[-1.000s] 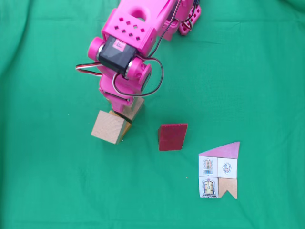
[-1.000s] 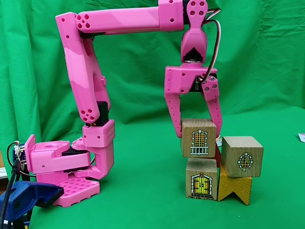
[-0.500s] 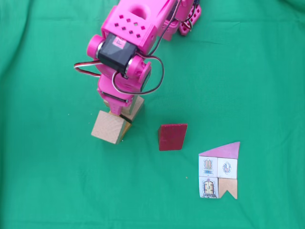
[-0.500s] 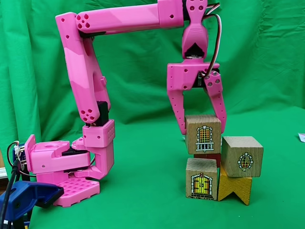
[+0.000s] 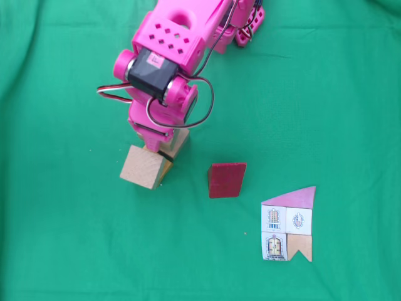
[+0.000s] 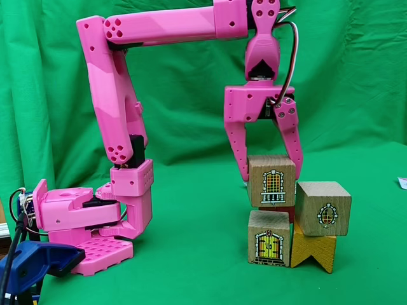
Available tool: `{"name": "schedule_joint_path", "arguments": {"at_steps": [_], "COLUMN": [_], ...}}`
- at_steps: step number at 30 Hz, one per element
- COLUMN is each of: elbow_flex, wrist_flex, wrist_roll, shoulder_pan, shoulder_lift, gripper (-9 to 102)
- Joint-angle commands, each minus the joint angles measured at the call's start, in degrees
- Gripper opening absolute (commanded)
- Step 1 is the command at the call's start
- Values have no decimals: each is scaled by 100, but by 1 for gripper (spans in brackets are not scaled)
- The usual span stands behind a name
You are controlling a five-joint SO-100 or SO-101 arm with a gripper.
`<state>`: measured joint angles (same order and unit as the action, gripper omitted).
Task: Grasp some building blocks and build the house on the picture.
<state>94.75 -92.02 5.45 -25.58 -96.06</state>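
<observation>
Claw (image 6: 269, 171): seen closed on the window block, its two pink fingers straddling the upper corners of the window block, the block gripped.
Window block (image 6: 272, 181): held just above the door block, slightly offset to the right in the side fixed view.
Door block (image 6: 268, 238): stood on the green worktop (image 5: 75, 251), at the bottom left of the stack.
Round-window block (image 6: 323, 208): rested on the yellow notched piece (image 6: 313, 251), just beside the door block.
Dark red block (image 5: 226, 180): lay apart from the stack in the top-down fixed view, between the stack and the card.
Picture card (image 5: 287, 224): lay flat at lower right, pink roof over four squares.
Arm (image 6: 114, 114): pink, base at left in the side fixed view.
</observation>
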Motion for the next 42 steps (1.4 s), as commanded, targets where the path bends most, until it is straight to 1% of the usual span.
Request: {"name": "schedule_joint_path", "arguments": {"at_steps": [1,20,23,29,42], "elbow_flex": [-255,-255,-237,-149,-272], "wrist_flex": [44,44,44,0,35], "wrist_roll": [220,325,492,527,536], "shoulder_pan": [-18,-18,-18,-18,-53], "shoulder_lift": [-26,-26,-26,-26,-123], "gripper": [28,28,32,45,47]}}
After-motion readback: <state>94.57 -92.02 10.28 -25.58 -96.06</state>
